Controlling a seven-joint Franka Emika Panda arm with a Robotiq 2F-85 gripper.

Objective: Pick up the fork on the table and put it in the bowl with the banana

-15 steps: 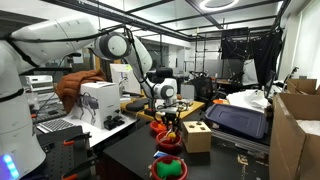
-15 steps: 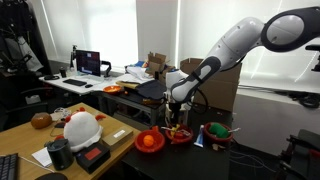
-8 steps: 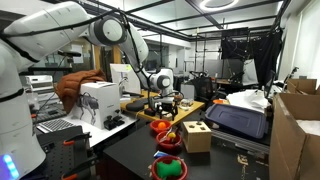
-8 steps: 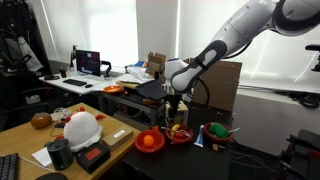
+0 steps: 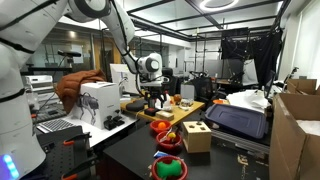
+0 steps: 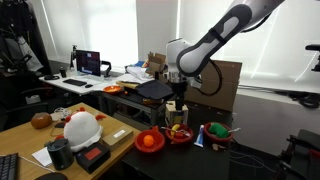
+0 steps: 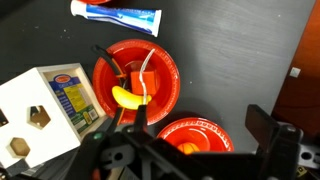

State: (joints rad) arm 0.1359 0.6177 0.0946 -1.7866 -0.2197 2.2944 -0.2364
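Wrist view | gripper (image 7: 200, 118) spread wide, empty | fork (image 7: 147, 72) in bowl with the banana (image 7: 170, 65), its ends blurred

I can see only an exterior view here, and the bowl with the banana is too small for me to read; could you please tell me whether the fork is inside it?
Observer: Yes. In the wrist view the fork lies inside the red bowl, next to the banana.
Operator: Thank you. Is the gripper holding anything?
Observer: No. The wrist view shows the gripper open, its fingers wide apart and gripping nothing.
Operator: Is anything lying near that bowl that I might miss?
Observer: A toothpaste tube lies flat on the black table, apart from the bowl.
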